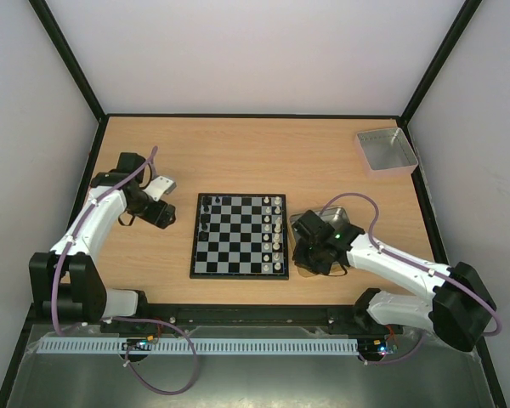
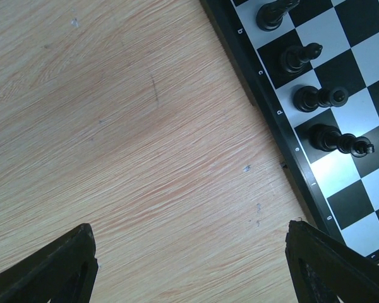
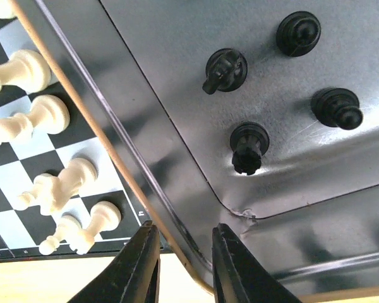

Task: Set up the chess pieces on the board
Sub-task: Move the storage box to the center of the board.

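While left fingers (image 2: 57, 271) gape, right fingers (image 3: 139, 265) stand slightly apart, black pieces (image 3: 247, 146) just beyond.

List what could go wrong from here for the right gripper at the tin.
1. The right gripper straddles the rim of the tin at a corner, not a piece. Closing there could clamp the wall and drag or tip the tin, toppling the four black pieces inside.
2. The tin sits close beside the board; a shifted tin might knock the white pieces standing there.
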`<state>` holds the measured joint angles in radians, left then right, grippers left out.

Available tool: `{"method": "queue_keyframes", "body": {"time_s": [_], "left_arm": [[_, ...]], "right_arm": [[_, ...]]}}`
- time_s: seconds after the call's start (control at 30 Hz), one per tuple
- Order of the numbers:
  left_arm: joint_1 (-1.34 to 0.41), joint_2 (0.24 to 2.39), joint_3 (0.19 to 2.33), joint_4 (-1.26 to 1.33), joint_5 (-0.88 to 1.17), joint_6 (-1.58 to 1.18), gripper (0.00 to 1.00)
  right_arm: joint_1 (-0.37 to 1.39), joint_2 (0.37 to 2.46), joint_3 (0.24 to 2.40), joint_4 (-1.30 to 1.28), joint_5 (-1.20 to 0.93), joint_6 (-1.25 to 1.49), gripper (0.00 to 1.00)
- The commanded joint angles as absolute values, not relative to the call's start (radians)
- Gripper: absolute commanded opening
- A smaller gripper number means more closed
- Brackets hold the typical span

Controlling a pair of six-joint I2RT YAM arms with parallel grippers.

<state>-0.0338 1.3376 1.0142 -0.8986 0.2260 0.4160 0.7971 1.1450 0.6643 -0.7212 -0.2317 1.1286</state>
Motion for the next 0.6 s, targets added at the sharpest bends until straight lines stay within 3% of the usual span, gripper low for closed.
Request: {"method": "queue_keyframes", "body": {"time_s": [0.0, 0.57], "left_arm": [[-0.016, 1.328, 1.009, -0.900, 0.221, 0.443, 0.81], [0.000, 1.344, 1.007, -0.890, 0.231, 0.446, 0.81]], "right_arm": [[0.823, 1.129, 0.641, -0.742, -0.229, 1.221, 0.21], [0.823, 1.375, 0.795, -0.701, -0.172, 1.127, 0.20]]}}
